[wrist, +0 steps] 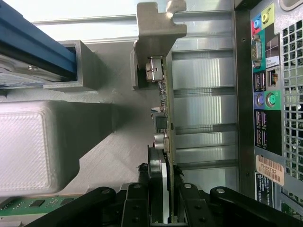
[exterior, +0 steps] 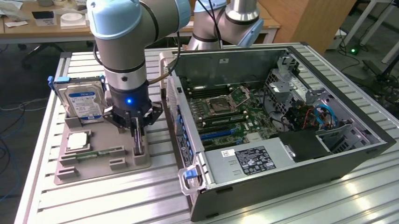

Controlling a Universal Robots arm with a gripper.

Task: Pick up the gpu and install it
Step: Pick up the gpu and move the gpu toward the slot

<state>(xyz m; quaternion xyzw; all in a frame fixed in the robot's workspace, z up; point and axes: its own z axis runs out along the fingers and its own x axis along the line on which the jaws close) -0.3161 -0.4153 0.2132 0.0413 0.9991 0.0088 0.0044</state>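
Note:
The gpu stands on edge in a slot of the grey holder tray, at the tray's side nearest the computer case. My gripper points straight down over it, and its black fingers straddle the card's upper edge. In the wrist view the gpu runs edge-on, with its silver end bracket at the far end. The card passes between my gripper, whose fingers press against both faces. The card rests in its slot.
The tray also holds a silver hard drive with a blue label, a processor chip and a narrow green memory stick. The open computer case with its motherboard lies close by on the exterior view's right; its rear ports face the tray.

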